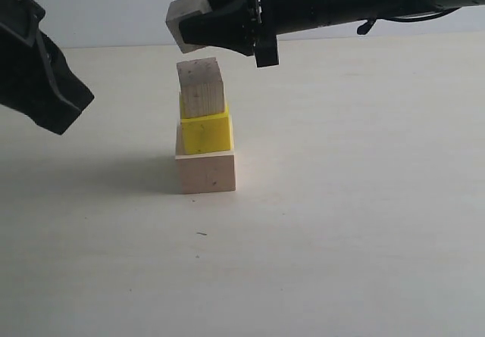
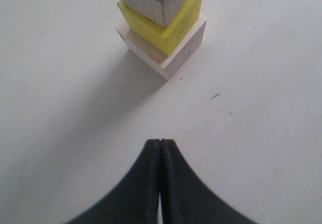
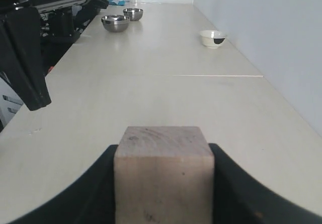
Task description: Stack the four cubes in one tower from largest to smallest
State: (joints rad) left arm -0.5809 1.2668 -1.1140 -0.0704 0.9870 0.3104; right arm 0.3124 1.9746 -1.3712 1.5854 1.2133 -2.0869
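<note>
tower: three cubes stacked on the table (image 1: 364, 216), near the middle of the exterior view
base: large pale wood cube (image 1: 206, 173) resting on the table
second: yellow cube (image 1: 205, 133) on the base, a strip of the base's top showing around it in the left wrist view
third: small wood cube (image 1: 201, 88) on the yellow cube, upright
fourth cube: small bare wood cube (image 1: 184, 19) in the air above the tower, clear gap to the third cube, offset a little left in the exterior view
right gripper (image 1: 203, 20): clamped on the fourth cube, one finger on each side face
left gripper (image 2: 160, 143): clenched, fingertips touching, nothing between them; off to the left, well apart from the tower
background: two steel bowls (image 3: 115, 22) and a white bowl (image 3: 212, 38) far down the table
</note>
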